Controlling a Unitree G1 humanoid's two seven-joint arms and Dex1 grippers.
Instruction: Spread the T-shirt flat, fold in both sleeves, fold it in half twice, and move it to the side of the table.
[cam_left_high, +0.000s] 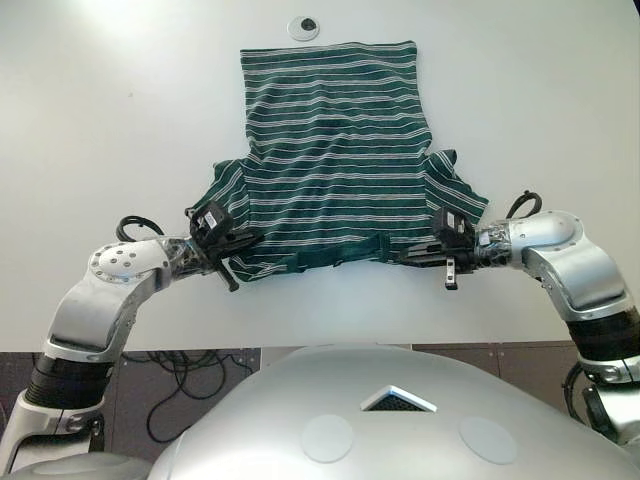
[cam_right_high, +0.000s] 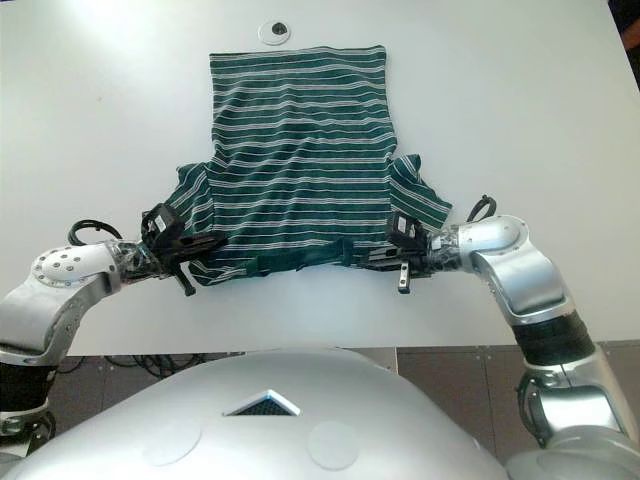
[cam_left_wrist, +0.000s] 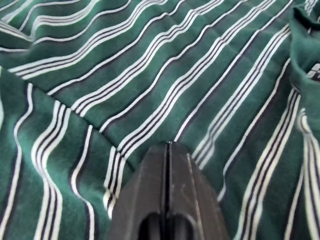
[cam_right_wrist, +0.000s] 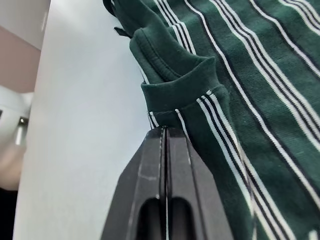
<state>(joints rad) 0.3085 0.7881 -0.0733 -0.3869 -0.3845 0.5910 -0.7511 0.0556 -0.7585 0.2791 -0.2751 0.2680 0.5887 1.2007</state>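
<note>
A green T-shirt with thin white stripes lies on a white counter, seen from above over the robot's two arms. The hem is at the far side and the shoulders and dark green neckband are nearest the robot. The body of the shirt is mostly smooth, while the short sleeves stick out rumpled on either side: the left sleeve and the right sleeve.

Both arms are bent at the elbow, forearms angled inward and held low over the near part of the counter. The left gripper rests at the shirt's left shoulder, just below that sleeve. The right gripper rests at the near edge beside the right shoulder, pointing toward the neckband.

In the left wrist view, the black fingers are pressed together with their tips against striped cloth. In the right wrist view, the fingers are also together, with their tips touching a thick folded edge of the shirt. Whether either pair has cloth pinched between them cannot be told.

A small round white disc sits on the counter just beyond the hem.
</note>
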